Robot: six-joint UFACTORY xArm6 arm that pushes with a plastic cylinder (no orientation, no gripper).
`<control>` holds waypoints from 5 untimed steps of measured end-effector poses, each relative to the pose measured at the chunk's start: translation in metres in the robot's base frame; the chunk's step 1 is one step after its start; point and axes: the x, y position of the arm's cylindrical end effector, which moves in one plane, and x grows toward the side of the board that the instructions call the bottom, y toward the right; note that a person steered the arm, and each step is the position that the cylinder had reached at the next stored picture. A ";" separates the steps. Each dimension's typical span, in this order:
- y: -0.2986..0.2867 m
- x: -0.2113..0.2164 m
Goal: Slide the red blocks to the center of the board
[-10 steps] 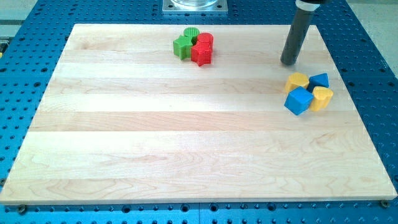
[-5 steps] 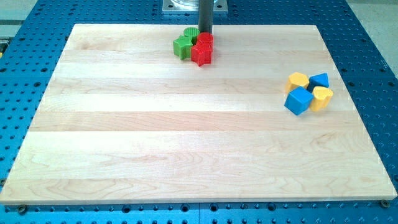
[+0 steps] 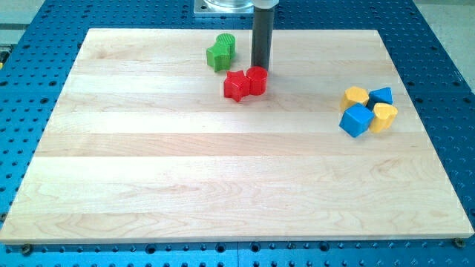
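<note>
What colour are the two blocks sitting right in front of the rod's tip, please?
Both blocks are red, just below my tip in the camera view.

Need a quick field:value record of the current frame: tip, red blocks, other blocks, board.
tip: my tip sits at the top edge of the red cylinder, toward the view's top
red blocks: red star block and red cylinder, touching, above board centre
green blocks: two green blocks, up and left of the reds, apart from them
right cluster: two yellow blocks, blue cube, smaller blue block
board: wooden board
</note>
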 end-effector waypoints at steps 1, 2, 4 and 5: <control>-0.028 0.002; -0.039 0.002; 0.011 -0.055; -0.008 -0.080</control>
